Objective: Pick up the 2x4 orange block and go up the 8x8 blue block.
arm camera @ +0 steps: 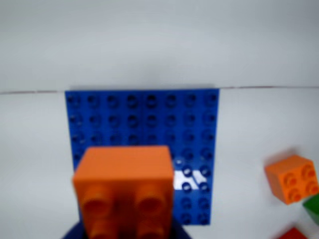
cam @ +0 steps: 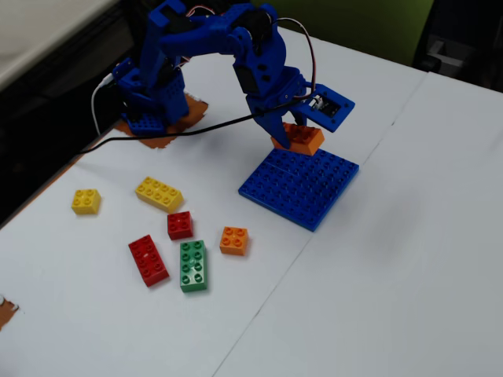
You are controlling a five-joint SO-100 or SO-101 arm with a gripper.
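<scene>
tool clamped on 2x4 orange block, hovering over 8x8 blue block, far counter edge side.

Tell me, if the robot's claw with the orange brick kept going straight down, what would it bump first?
Probably the 8x8 blue block. The gripper points down, holding the 2x4 orange block over the plate's far edge. The brick would touch the studs first, though how high it hangs is hard to tell.

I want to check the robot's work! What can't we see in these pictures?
- Gripper: its fingers are out of frame in the wrist view.
- 2x4 orange block: blurred, cut off by the bottom edge, wrist view.
- Whether it touches the 8x8 blue block: unclear in both.
</scene>
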